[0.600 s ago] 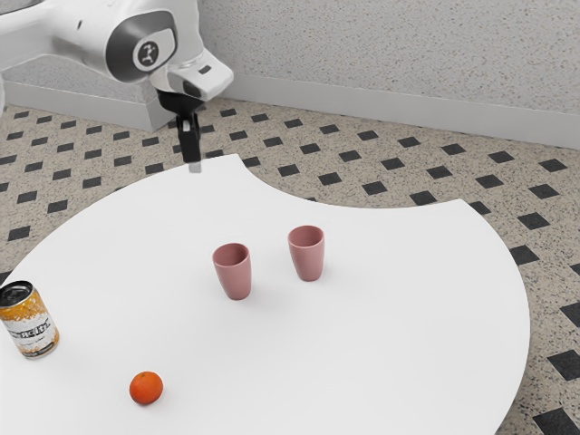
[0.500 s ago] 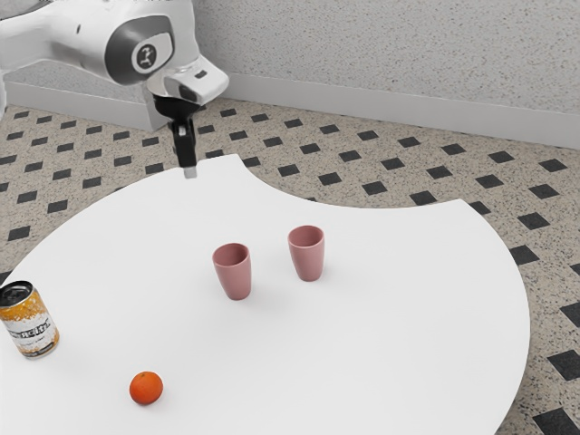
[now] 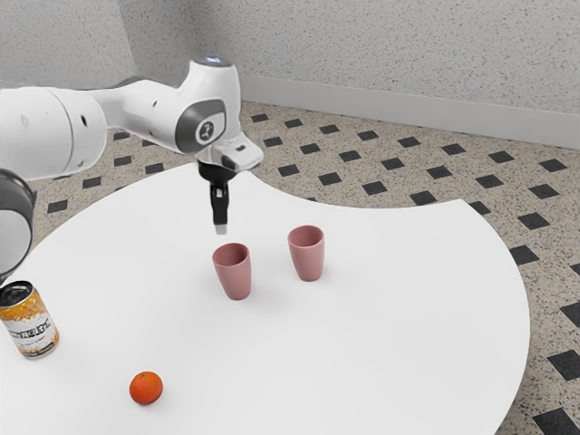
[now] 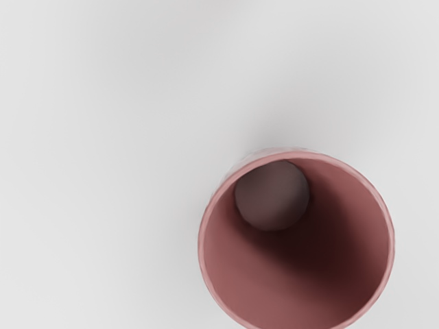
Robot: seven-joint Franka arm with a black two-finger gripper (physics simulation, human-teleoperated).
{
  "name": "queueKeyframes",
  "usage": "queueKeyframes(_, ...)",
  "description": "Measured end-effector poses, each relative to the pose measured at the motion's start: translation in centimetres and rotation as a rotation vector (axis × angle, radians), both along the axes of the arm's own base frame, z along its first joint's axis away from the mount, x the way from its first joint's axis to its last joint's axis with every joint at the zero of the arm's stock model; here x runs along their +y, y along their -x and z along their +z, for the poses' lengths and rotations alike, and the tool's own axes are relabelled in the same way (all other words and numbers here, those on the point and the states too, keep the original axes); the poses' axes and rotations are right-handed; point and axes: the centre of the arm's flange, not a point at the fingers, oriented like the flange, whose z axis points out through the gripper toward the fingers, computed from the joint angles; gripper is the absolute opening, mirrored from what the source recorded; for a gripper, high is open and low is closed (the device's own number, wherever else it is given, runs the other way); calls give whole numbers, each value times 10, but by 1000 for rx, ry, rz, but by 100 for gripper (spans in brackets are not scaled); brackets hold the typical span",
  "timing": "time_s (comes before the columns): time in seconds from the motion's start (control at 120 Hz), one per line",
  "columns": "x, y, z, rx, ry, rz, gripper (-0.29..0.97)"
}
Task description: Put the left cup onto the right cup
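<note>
Our gripper [image 3: 218, 227] hangs just above the left cup [image 3: 233, 270], and we cannot tell whether it is open or closed. That cup stands upright on the white table [image 3: 390, 344], near the right cup [image 3: 306, 252] but not touching it. Toward the exterior view's left, the can [image 3: 27, 319] carries a label with dark lettering too small for us to read, and an orange [image 3: 146, 388] lies near it.

Left cup [image 3: 233, 270] beside right cup [image 3: 306, 252], on table [image 3: 408, 299]
</note>
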Motion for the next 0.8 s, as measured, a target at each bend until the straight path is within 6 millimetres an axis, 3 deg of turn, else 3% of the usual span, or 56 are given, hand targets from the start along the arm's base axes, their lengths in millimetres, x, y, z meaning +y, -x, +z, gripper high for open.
queueKeyframes(0.183,0,-10,-50,28,11,-30,68)
queueKeyframes(0.308,1,-12,-70,32,22,-39,63)
queueKeyframes(0.542,0,-12,-77,10,45,-46,14)
queueKeyframes(0.8,0,-6,-82,5,74,-23,-5)
